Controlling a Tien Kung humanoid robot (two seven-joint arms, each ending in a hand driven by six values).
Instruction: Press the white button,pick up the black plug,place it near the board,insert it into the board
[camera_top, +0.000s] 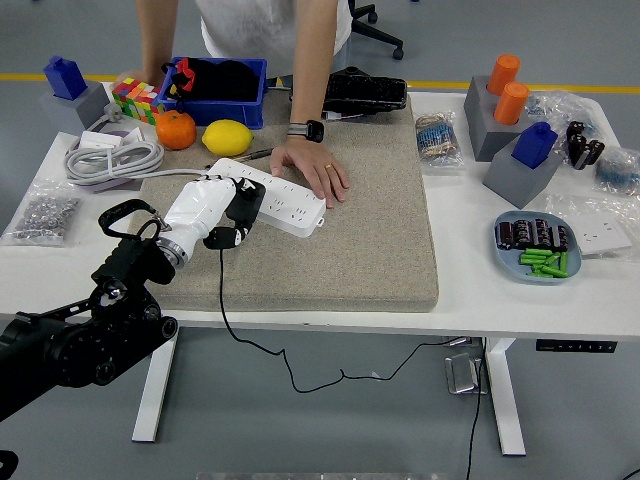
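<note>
A white power strip (285, 205) lies on the grey felt mat (350, 240), near its back left corner. My left hand (228, 218) is shut on the black plug (243, 204) and holds it against the strip's left part. The plug's black cable (222, 300) hangs down over the table's front edge. A person's hand (312, 170) rests flat on the mat against the strip's back edge. My right hand is out of view.
An orange (175, 129), a lemon (227, 137), a blue bin (216, 92) and a coiled grey cable (112, 160) stand at the back left. A bag of screws (40, 212) lies at the left edge. Grey blocks (520, 165) and a blue dish (535, 250) are on the right.
</note>
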